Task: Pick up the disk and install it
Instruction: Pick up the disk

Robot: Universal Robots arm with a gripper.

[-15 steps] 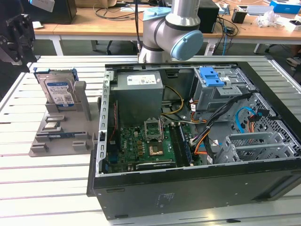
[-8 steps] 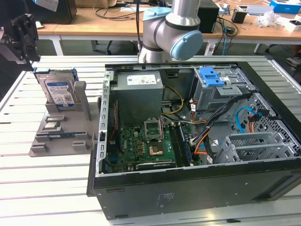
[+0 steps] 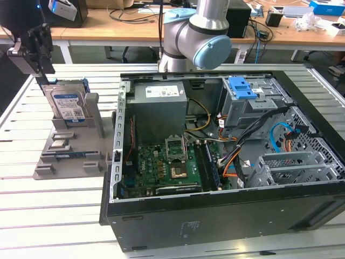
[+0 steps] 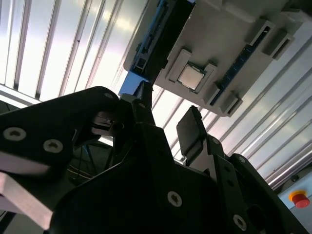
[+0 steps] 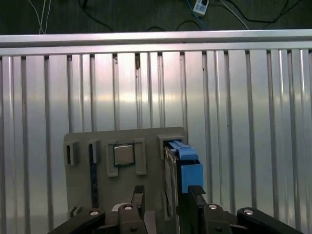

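Gripper position: the gripper (image 3: 46, 67) is seen at the exterior view's far left, hung just above the upper edge of the disk (image 3: 67, 105). No contact with the disk is seen.
Jaws: they are held apart, with a clear gap between the two black fingers (image 5: 138, 194) in both wrist views. Nothing is clamped between them.
Disk location: the disk is stood upright on its edge in a slot at the far end of a grey holder (image 3: 81, 162), outside the computer case (image 3: 215, 216) and to the exterior view's left of it. Its blue-and-white label is turned toward the exterior camera. In the first wrist view its blue rail (image 5: 187, 168) is seen below the gripper (image 5: 166, 195), nearer to one finger than to the other.
Holder: it is laid flat on the table (image 3: 54, 216). A square silver chip (image 5: 124, 155) is seated in a pocket of the holder (image 5: 151, 146), beside the disk slot and apart from it. The same chip (image 4: 190, 77) is shown in the second wrist view, beyond the gripper (image 4: 165, 117).
Table: a ribbed metal surface (image 5: 243, 97) is noted under the holder and the case.
Computer case: it is laid on its side with the panel off, so that the inside is exposed.
Power supply: a grey box (image 3: 159, 102) is fitted at the far side of the case, above the green motherboard (image 3: 161, 167).
Arm: its grey and pale blue joints (image 3: 199, 32) are seen behind the case.
Drive cage: a grey metal cage (image 3: 253, 105) with a blue latch (image 3: 242, 86) is mounted toward the exterior view's right.
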